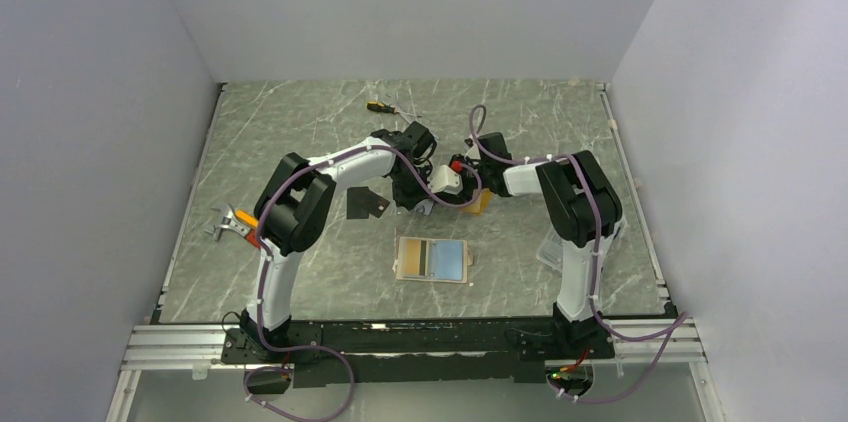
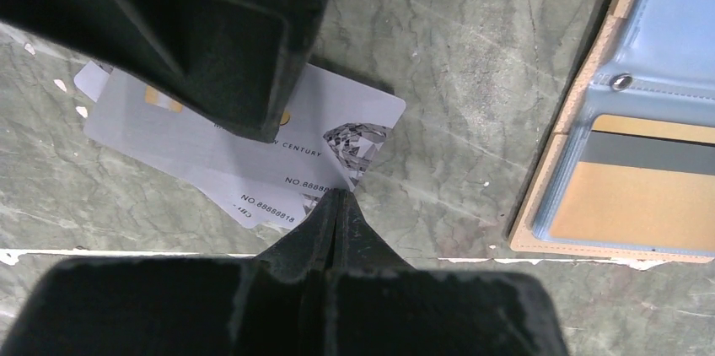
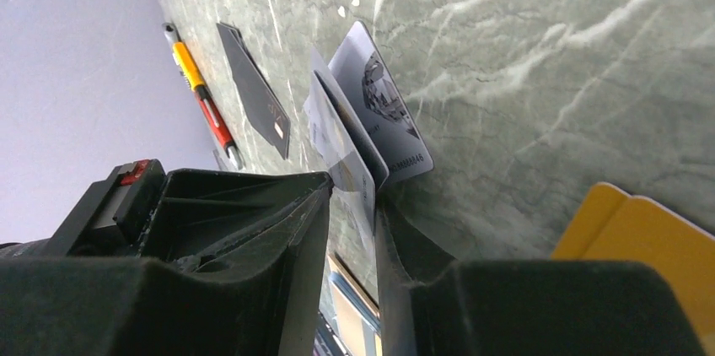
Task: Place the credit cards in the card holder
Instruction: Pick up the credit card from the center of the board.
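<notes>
Three silver-grey credit cards (image 2: 253,141) lie overlapped on the marble table. My left gripper (image 2: 337,196) is shut, with nothing held, and its tip touches the near edge of the silver cards. My right gripper (image 3: 352,191) stands open, and the upper silver card (image 3: 341,149) reaches into the gap beside one finger (image 3: 405,246). Its other finger (image 2: 236,35) hangs over the cards. A black card (image 1: 366,204) lies to the left and an orange card (image 1: 480,201) to the right. The tan card holder (image 1: 433,259) lies open nearer the bases, showing blue and orange panels.
A screwdriver (image 1: 385,108) with a yellow and black handle lies at the back of the table. An orange-handled tool (image 1: 235,225) sits by the left edge. A clear plastic box (image 1: 553,251) rests beside the right arm's base.
</notes>
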You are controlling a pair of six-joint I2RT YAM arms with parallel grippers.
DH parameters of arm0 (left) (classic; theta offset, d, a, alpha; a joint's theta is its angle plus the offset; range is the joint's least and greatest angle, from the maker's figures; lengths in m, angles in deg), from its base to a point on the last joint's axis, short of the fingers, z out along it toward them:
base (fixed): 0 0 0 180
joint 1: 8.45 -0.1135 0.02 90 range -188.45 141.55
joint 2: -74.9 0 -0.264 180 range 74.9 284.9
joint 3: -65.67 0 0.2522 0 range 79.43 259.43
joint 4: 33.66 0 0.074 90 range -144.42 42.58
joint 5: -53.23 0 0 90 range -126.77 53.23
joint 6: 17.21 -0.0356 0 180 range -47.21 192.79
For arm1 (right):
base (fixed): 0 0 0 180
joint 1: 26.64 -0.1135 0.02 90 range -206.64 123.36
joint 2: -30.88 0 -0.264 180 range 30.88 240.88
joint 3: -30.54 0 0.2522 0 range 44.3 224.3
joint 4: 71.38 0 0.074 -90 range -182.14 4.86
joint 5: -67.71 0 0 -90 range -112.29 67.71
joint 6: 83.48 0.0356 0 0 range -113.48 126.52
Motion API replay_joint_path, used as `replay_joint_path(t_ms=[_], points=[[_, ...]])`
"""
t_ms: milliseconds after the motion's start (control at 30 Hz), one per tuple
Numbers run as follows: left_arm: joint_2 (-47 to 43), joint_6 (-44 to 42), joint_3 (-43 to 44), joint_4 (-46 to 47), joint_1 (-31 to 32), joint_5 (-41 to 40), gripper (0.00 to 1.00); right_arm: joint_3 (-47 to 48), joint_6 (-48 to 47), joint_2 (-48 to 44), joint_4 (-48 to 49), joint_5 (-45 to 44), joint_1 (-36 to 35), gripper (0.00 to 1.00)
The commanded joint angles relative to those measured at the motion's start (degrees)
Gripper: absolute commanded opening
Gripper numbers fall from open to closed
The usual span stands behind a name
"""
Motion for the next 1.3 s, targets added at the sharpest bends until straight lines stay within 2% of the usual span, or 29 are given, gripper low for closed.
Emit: replay_joint_path(t_ms=[0, 100, 233, 333, 433, 467, 600, 633, 733, 900, 1067, 1267], points=[[1.4, -1.5, -1.6, -2.4, 0.4, -0.1, 0.00, -0.1, 2.9, 1.0, 6.5, 2.7, -0.8, 0.28], [1.4, -1.8, -1.5, -2.5, 0.5, 0.0, 0.00, -0.8, 4.6, 1.3, 9.0, 3.5, -1.0, 0.24], [1.3, -2.0, -1.5, -2.6, 0.5, 0.2, 0.00, -1.7, 6.0, 1.7, 10.9, 3.7, -1.0, 0.15], [1.2, -2.0, -1.1, -2.9, 0.4, 0.9, 0.00, -3.1, 9.1, 2.7, 15.8, 4.8, -1.2, 0.07], [0.9, -1.5, 0.8, -4.4, -0.1, 2.9, 0.00, -3.6, 10.9, 3.8, 19.5, 6.0, -1.7, 0.06], [0.7, -1.3, 1.8, -5.2, -0.6, 3.9, 0.00, -3.9, 11.0, 3.6, 20.1, 5.8, -1.8, 0.01], [-1.2, 1.2, 8.2, -10.2, -4.3, 10.3, 0.00, -3.8, 7.1, 0.1, 15.2, 4.4, -0.9, 0.00], [-2.1, 2.1, 9.5, -11.0, -5.5, 11.9, 0.01, -3.4, 5.5, -1.0, 13.2, 4.0, -0.6, 0.00], [-5.8, 4.4, 12.3, -12.0, -9.3, 15.7, 0.14, -2.6, 1.9, -3.5, 9.7, 4.1, -0.4, 0.00], [-11.1, 11.6, 11.6, -6.6, -15.0, 23.8, 0.39, -2.3, -2.9, -6.8, 7.2, 5.4, 0.0, 0.00], [-12.1, 17.2, 7.4, -1.1, -18.4, 31.1, 0.37, -1.4, -8.5, -10.0, 4.9, 7.7, 0.6, 0.00], [-9.0, 23.4, 5.4, 1.5, -22.1, 44.9, 0.40, -3.4, -11.6, -15.5, 10.5, 13.1, 2.1, 0.00]])
